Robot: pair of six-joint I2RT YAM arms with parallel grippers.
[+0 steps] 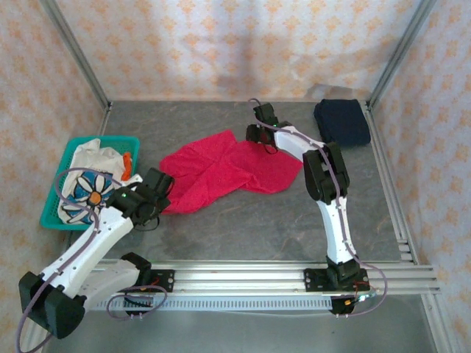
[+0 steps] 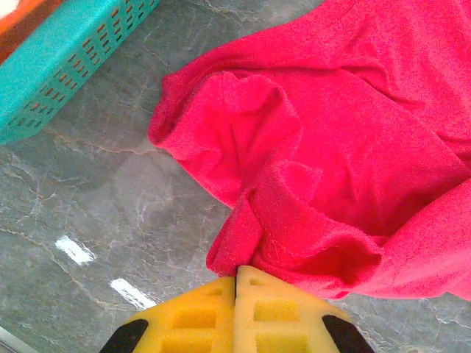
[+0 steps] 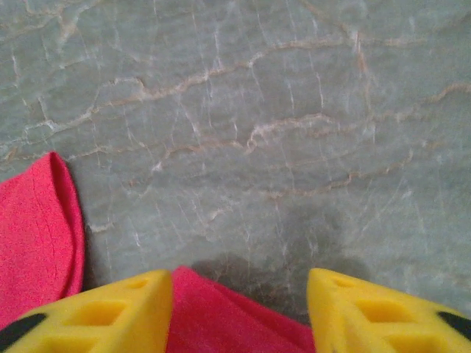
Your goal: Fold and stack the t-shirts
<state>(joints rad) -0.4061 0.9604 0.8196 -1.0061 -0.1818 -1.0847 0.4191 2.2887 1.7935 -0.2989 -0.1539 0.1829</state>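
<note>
Two holds on red shirt (image 1: 213, 173): left gripper (image 2: 235, 278) pinching hem, right gripper (image 3: 239, 278) spread astride edge; could miss cloth, drag lopsided.

Red t-shirt (image 1: 221, 170): bright red throughout, plain. Folded t-shirt (image 1: 343, 122): dark navy, plain. Third t-shirt (image 1: 88, 187): white, printed with blue-and-orange flowers. Basket (image 1: 51, 213): teal. Table (image 1: 257, 220): grey, marbled with pale veins. Walls (image 1: 221, 44): peach, with a repeating orange motif. Left gripper (image 2: 235, 273): yellow with black marks. Right gripper (image 3: 239, 294): same colours.
</note>
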